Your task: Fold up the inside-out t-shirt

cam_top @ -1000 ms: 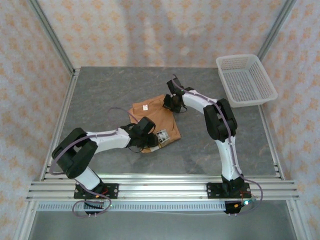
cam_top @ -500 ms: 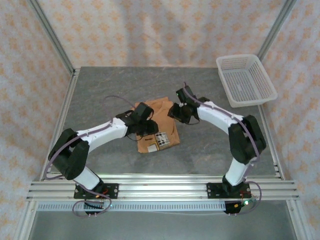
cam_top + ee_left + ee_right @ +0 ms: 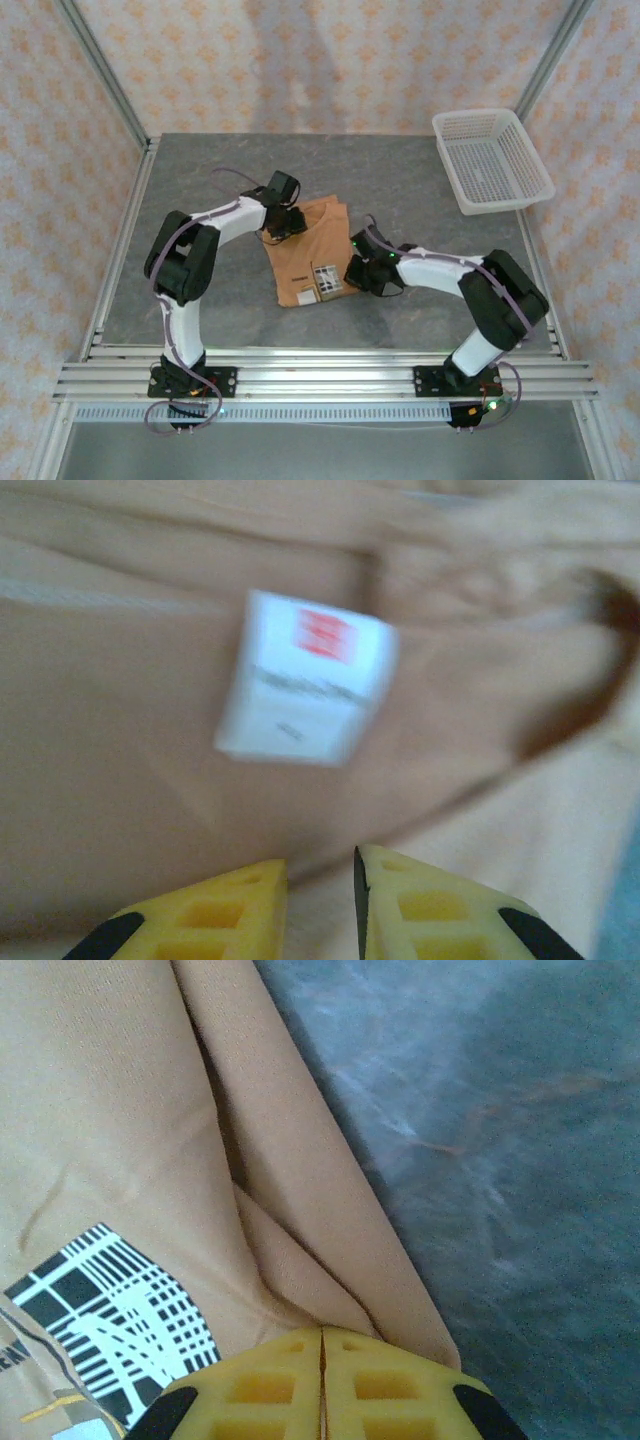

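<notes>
The 2 arms reach inward (elbows bent), left gripper (image 3: pixel 320 860) slightly parted, right gripper (image 3: pixel 322 1334) closed.

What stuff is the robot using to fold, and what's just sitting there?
For the job:
- t-shirt
- left gripper
- right gripper

Just lying about:
- basket

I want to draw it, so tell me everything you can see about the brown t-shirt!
The t-shirt is orange-tan soft cloth, folded into a flat, squarish bundle on the grey table. A small white label with a red mark sits near its far edge; a black-and-white print shows near the front. The left tool, slightly open, is over the label; the right tool, shut, meets the folded right edge.
</notes>
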Controlling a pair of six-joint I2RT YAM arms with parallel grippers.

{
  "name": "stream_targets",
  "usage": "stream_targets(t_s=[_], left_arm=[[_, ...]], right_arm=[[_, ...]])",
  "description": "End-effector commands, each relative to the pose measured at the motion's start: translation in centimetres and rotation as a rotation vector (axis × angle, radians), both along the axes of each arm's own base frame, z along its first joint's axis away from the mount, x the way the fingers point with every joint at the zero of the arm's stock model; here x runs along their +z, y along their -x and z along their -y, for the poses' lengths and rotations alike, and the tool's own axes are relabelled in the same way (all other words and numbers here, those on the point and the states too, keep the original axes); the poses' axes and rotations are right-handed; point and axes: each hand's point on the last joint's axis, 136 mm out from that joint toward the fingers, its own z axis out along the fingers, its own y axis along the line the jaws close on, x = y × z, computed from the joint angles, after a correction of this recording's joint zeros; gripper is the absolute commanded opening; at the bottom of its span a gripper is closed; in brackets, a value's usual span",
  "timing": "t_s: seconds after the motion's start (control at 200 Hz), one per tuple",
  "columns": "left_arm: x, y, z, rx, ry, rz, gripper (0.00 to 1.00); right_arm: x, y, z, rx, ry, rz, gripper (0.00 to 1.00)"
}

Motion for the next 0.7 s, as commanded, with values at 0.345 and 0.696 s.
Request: stream_targets(t_s=[0.345, 0.696], left_arm=[[12.3, 0.4, -2.0, -0.071, 0.003, 0.186, 0.53], [10.0, 1.9, -5.9, 0.023, 0.110, 0.140, 0.49]], right_arm=[[8.0, -8.8, 1.5, 0.088, 0.202, 0.313, 0.56], [4.5, -20.0, -0.5, 0.228, 0.325, 0.295, 0.56]])
